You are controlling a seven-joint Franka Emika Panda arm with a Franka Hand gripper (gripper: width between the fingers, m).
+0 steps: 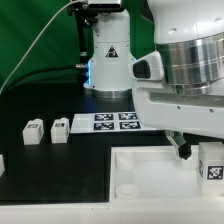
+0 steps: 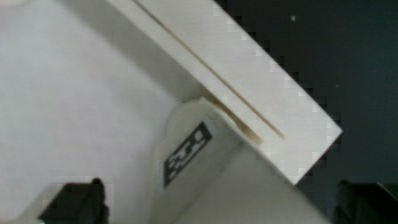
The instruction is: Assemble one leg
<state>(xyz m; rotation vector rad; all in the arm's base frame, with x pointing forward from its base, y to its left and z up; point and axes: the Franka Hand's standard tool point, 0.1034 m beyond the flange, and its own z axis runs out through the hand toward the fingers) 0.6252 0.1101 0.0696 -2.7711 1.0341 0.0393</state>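
Note:
A white leg (image 1: 212, 160) with a black-and-white tag stands at the right corner of the large white tray (image 1: 140, 172). My gripper (image 1: 192, 150) hangs just over it; one dark finger (image 1: 183, 149) shows beside the leg. In the wrist view the leg (image 2: 192, 150) lies against the tray's raised edge (image 2: 231, 80), between my two dark fingertips (image 2: 75, 202), which stand wide apart and do not touch it. The gripper (image 2: 219, 202) is open. Two more legs (image 1: 34, 132) (image 1: 59, 129) stand on the black table at the exterior view's left.
The marker board (image 1: 108, 122) lies behind the tray. The white robot base (image 1: 108, 60) stands at the back. Another white part (image 1: 2, 161) shows at the exterior view's far left edge. A green backdrop closes the scene.

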